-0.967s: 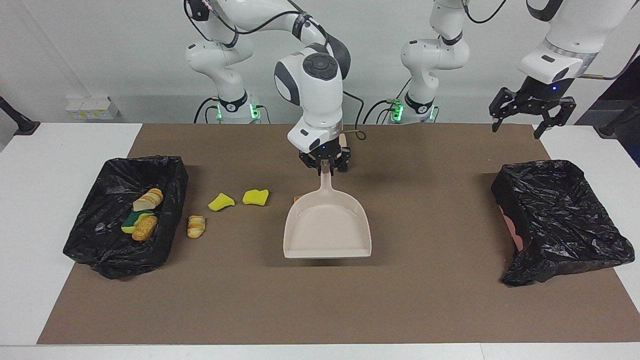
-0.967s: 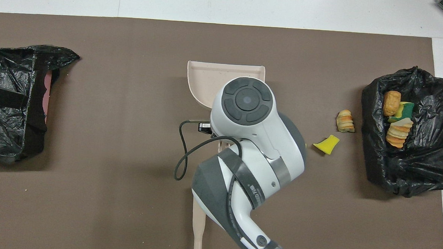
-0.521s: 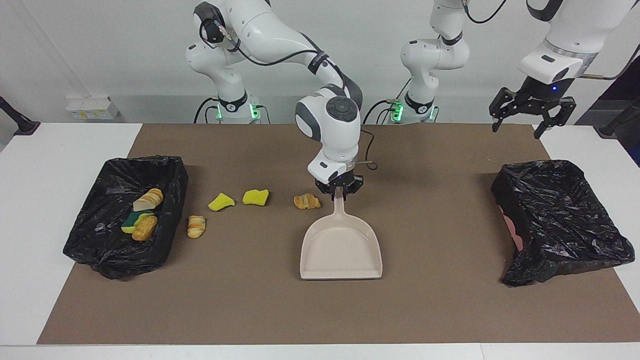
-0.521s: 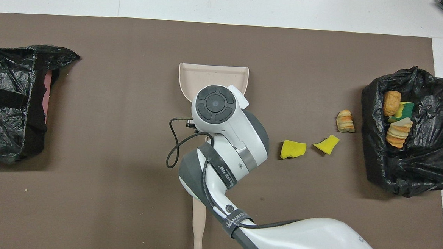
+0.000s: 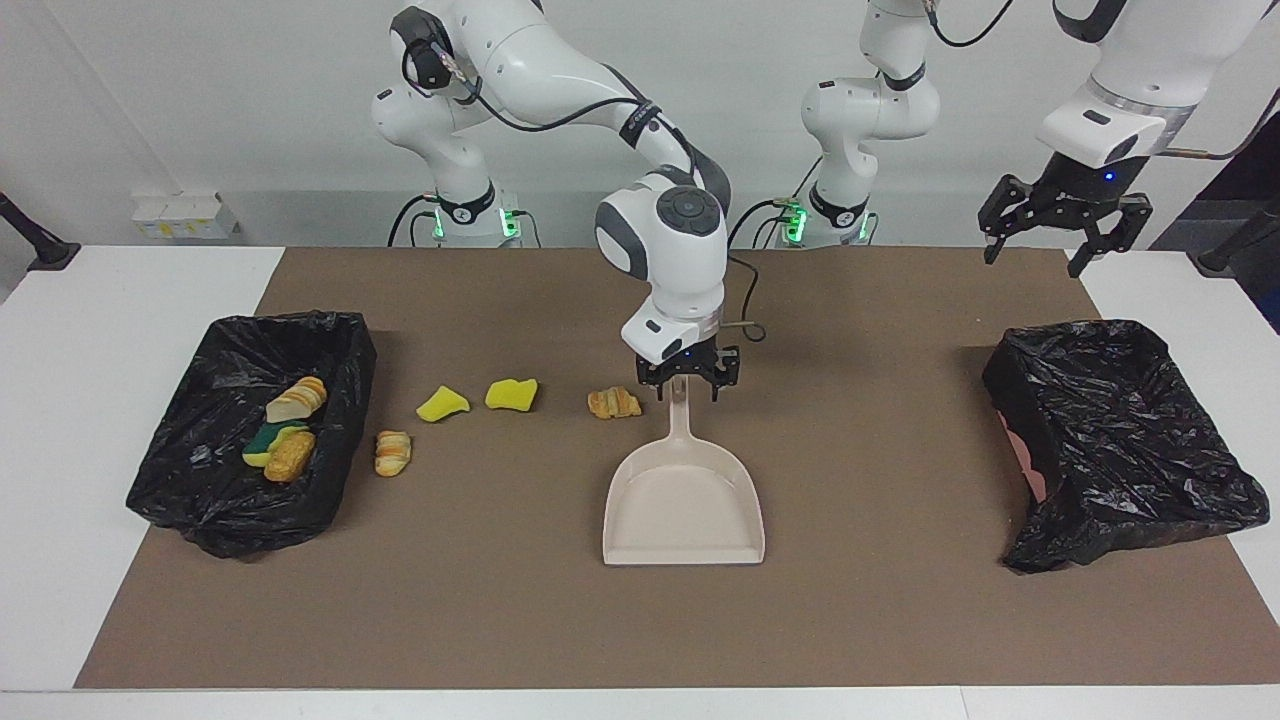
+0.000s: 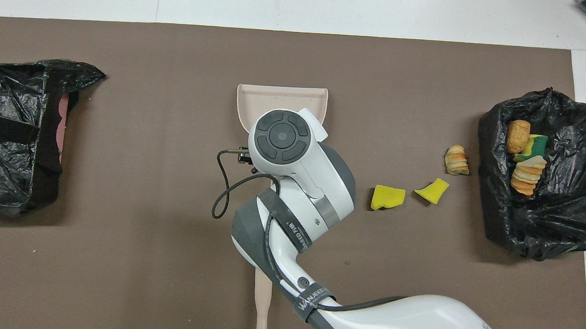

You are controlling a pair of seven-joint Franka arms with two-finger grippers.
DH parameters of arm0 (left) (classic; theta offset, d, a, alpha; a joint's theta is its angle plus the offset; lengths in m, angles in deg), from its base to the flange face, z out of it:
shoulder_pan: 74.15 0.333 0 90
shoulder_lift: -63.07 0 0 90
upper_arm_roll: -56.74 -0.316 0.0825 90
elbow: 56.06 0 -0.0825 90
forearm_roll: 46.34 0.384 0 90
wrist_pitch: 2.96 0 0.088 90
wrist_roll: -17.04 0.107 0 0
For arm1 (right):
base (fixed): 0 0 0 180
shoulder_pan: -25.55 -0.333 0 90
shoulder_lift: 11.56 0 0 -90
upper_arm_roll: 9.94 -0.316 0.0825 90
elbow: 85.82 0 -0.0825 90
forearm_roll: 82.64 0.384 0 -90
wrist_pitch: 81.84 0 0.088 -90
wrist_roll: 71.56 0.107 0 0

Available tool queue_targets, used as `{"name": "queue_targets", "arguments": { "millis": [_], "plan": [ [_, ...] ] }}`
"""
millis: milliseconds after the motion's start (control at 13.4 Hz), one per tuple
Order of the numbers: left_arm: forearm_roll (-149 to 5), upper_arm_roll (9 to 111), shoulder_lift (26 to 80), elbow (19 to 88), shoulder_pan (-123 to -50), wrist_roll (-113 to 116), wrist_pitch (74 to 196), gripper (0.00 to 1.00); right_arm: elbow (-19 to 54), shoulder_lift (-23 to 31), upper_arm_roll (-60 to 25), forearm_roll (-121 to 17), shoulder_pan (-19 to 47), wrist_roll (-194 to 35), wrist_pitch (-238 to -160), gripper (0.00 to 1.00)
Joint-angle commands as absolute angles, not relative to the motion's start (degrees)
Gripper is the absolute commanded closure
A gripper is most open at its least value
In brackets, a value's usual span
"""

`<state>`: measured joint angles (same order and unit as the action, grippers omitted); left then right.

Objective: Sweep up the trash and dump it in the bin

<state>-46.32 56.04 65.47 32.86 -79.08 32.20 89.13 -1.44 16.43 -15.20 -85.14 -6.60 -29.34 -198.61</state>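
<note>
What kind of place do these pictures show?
Probably a robotics lab test bench: two white arms fixed at a table under a brown mat, with staged trash, a dustpan and bag-lined bins. The right claw stands open over the dustpan's handle.

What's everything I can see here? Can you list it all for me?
Mat: one, brown, on the white table.
Bins: two, black-lined, one at each end of the mat.
Dustpan: one, beige, flat at mid-mat, handle toward the robots.
Sponge chunks: two, yellow, on the mat.
Bread pieces: two, tan-orange, on the mat.
Binned pieces: three, in the bin at the right arm's end.
Brush handle: one, beige, at the robots' edge.
Right gripper: open around the dustpan handle's tip.
Left gripper: open, raised, waiting.
</note>
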Motion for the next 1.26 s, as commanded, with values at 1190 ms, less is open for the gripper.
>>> {"name": "queue_targets", "arguments": {
  "millis": [1190],
  "plan": [
    [-44.24, 76.14, 53.51, 35.96, -79.68, 7.23, 104.26, 0.00, 39.31, -9.80, -19.35, -73.85, -21.03, -18.39, -202.76, 0.00]
  ]
}}
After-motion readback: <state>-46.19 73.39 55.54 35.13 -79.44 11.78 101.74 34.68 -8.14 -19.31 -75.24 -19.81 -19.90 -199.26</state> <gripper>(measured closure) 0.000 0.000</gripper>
